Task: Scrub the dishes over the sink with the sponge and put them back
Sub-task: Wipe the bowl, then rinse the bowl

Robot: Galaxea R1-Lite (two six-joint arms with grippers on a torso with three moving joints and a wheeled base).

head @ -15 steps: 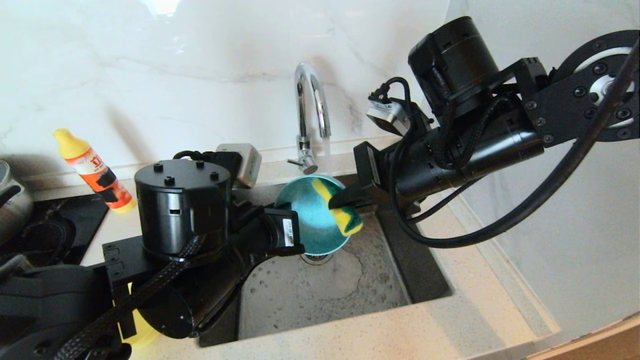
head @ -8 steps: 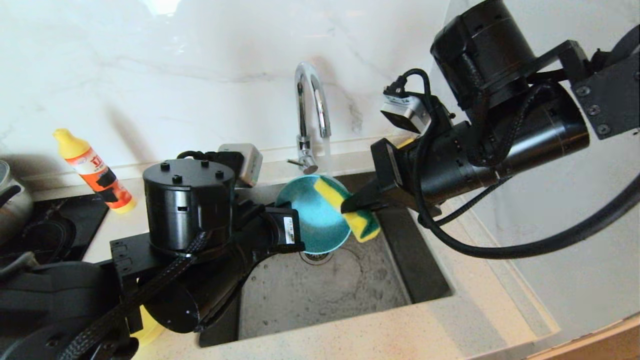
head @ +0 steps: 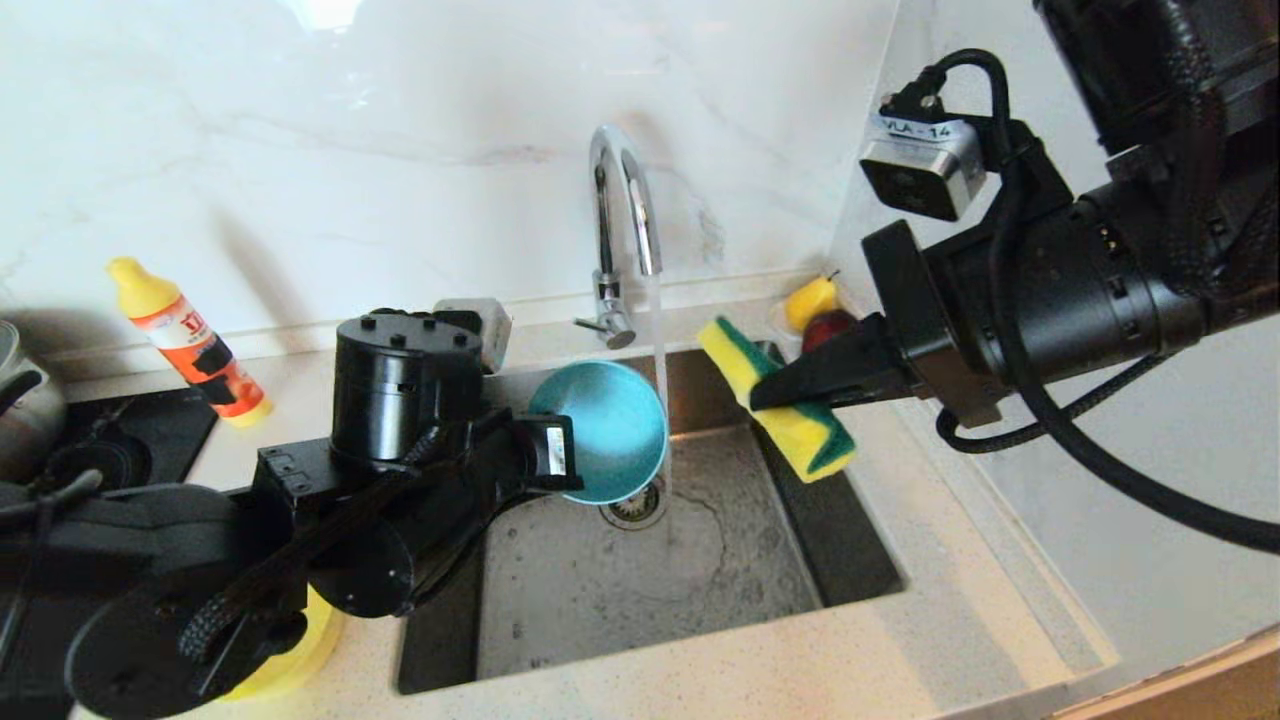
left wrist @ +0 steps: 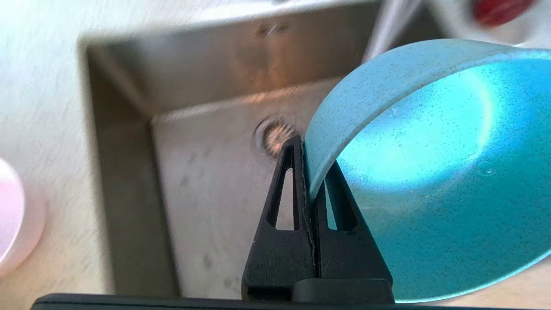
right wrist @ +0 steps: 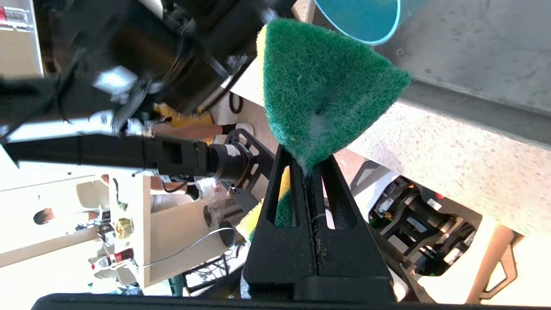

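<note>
The light blue bowl (head: 605,430) hangs tilted over the sink (head: 600,600), its opening turned toward the right. My left gripper (head: 572,478) is shut on its rim; in the left wrist view the rim of the bowl (left wrist: 430,172) sits pinched between the closed fingers of the left gripper (left wrist: 308,172). My right gripper (head: 770,398) is shut on the sponge (head: 795,415), held above the sink's right edge, apart from the bowl. In the right wrist view the sponge's green face (right wrist: 323,86) bulges beyond the right gripper (right wrist: 306,165). A yellow bowl (head: 290,660) shows under my left arm, and a pink bowl (left wrist: 8,215) lies on the counter.
Water runs from the chrome faucet (head: 620,220) into the sink just right of the blue bowl. A saucer with fruit (head: 815,310) stands behind the sponge. A soap bottle (head: 190,345), a black hob (head: 100,450) and a steel pot (head: 20,400) are at the left.
My right gripper has pulled the sponge out of the blue bowl, rightward and up to the sink's right edge. The left gripper has shifted the bowl slightly left.
</note>
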